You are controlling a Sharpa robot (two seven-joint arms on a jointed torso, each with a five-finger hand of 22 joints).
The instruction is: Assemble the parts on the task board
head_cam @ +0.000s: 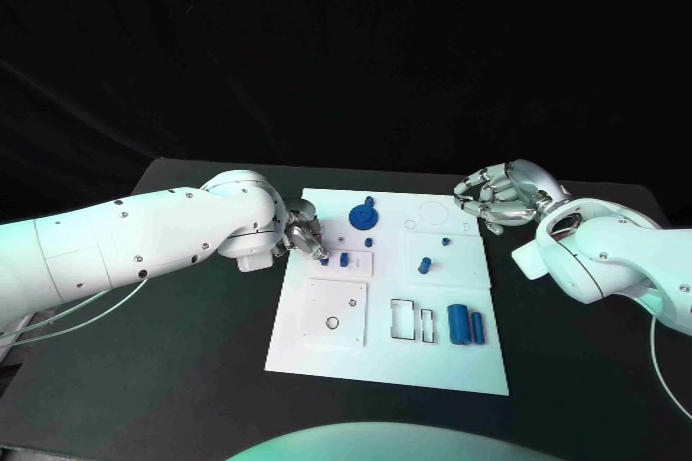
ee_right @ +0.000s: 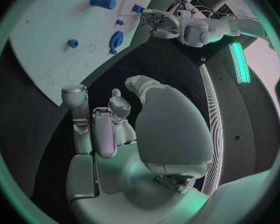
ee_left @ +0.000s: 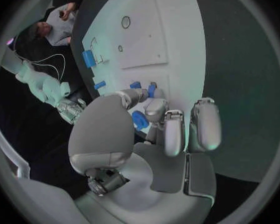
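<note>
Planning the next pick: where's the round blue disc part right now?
In the head view, the blue disc sits near the task board's far edge, just beyond the left hand.

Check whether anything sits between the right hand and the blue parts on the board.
Nothing visible does. The right hand hovers off the white board's far right corner, holding nothing; bare board lies between it and the nearest blue peg.
</note>
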